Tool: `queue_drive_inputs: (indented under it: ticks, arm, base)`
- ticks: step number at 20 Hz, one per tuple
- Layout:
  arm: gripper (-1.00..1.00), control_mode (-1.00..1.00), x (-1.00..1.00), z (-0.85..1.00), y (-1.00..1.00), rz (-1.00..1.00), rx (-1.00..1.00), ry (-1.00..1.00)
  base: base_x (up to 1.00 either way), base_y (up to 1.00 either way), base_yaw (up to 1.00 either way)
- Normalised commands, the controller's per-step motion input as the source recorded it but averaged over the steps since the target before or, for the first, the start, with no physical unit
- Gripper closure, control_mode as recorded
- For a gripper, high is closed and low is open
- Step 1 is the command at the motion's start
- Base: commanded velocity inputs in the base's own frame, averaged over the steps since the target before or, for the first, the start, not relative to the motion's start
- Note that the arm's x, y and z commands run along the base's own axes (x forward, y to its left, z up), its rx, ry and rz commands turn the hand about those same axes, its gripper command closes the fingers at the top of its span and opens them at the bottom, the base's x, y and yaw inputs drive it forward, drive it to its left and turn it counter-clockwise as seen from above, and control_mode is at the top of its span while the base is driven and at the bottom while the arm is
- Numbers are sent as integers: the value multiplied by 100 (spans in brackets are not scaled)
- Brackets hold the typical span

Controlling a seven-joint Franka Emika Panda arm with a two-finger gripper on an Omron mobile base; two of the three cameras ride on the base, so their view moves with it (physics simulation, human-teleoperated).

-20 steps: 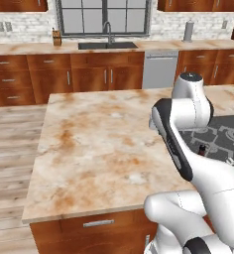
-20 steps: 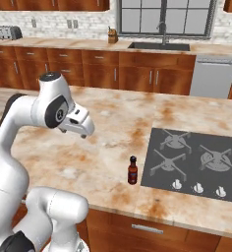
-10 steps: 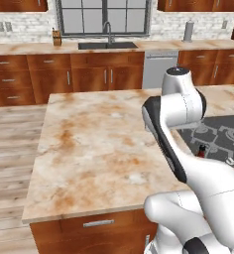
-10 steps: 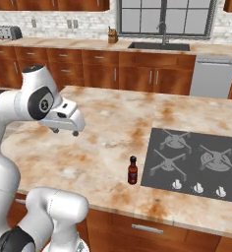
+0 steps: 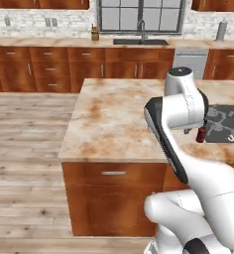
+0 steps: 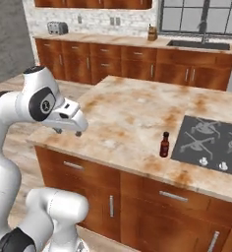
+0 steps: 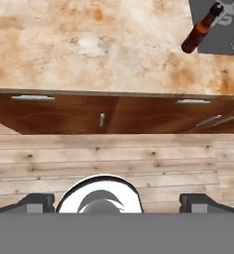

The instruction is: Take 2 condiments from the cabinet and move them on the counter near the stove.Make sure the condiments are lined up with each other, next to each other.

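Sauce bottle (image 6: 164, 144): standing upright on the counter (image 6: 123, 113), just beside the near left corner of the stove (image 6: 214, 145); likely set there as the first of the pair, leaving bare stone alongside for its partner.
Same bottle, hand view (image 7: 201, 29): appearing at the upper right, leaning across the frame because the camera is tilted, its base on the stone at the edge of the black cooktop (image 7: 223, 30).
Gripper (image 6: 69, 131): hanging over the floor in front of the counter, at the left of the right base view, well apart from the bottle, carrying nothing; the fingertips (image 7: 37, 202) are sitting far apart at the bottom corners of the hand view, so the jaws are standing wide.
Shaker: not identifiable in these pictures.
Wall cabinets: cut off along the top edge of both base views; doors and shelf cannot be made out.
Left base view: the arm is covering only the bottle's upper part, leaving its red body showing beside the stove.
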Motion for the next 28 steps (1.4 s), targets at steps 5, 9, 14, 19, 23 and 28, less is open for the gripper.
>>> queue_drive_inputs:
  ticks: [5, 9, 14, 19, 23, 28]
  arm:
    - [-100, 100, 0, 0, 0, 0, 0, 0]
    - [-100, 100, 0, 0, 0, 0, 0, 0]
    - [-100, 100, 0, 0, 0, 0, 0, 0]
    - [-100, 100, 0, 0, 0, 0, 0, 0]
    - [-100, 100, 0, 0, 0, 0, 0, 0]
    - [-100, 100, 0, 0, 0, 0, 0, 0]
  base:
    - [-35, 42, 96]
    - [-16, 0, 100]
    - [-11, 0, 100]
    - [-16, 31, 96]
    - [3, 73, 76]
    - [4, 5, 1]
